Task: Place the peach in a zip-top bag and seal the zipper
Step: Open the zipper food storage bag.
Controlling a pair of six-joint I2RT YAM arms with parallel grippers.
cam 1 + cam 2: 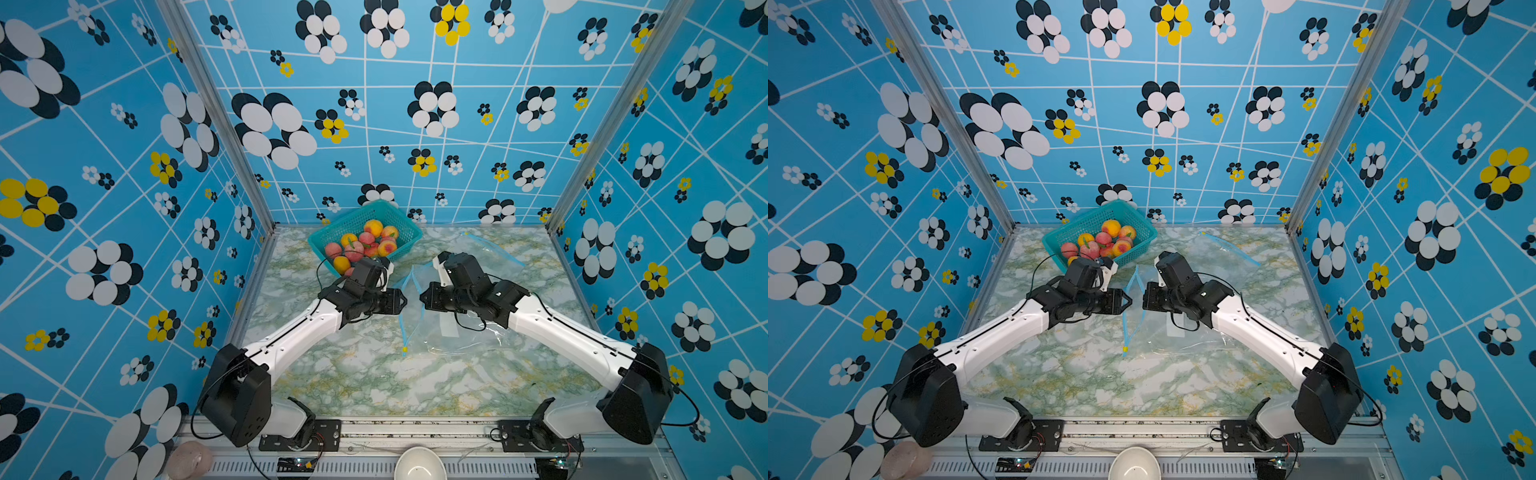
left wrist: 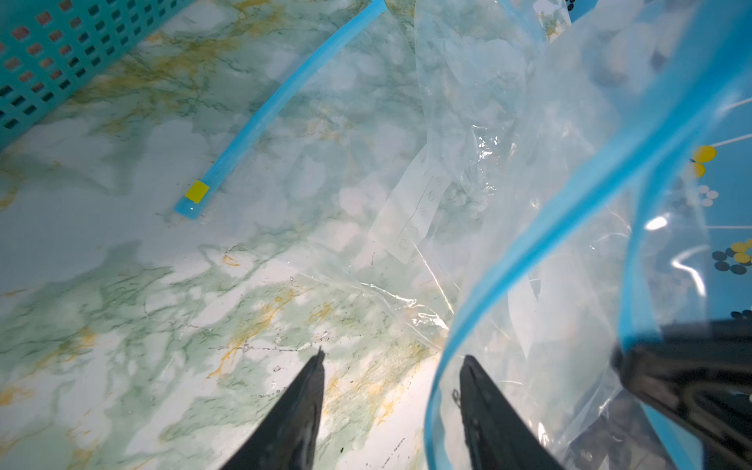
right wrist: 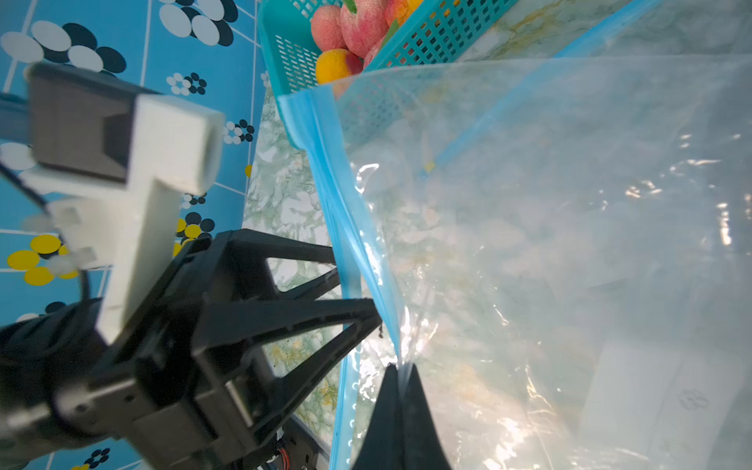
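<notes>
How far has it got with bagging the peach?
Done: the clear bag is open-mouthed. In hand: the right gripper pinches its raised edge; the left gripper stands open at the blue zipper rim. Left: all peaches seen lie in the teal basket, so picking one, dropping it in and sealing remain.

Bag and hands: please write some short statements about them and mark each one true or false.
1. The right hand is shut on the bag. True.
2. A peach lies in the bag. False: the peaches lie in the basket; the bag looks empty.
3. The left hand is open. True.
4. The zipper is sealed. False: its strips stand apart, so the bag is open.
5. The basket is red. False: it is teal.
</notes>
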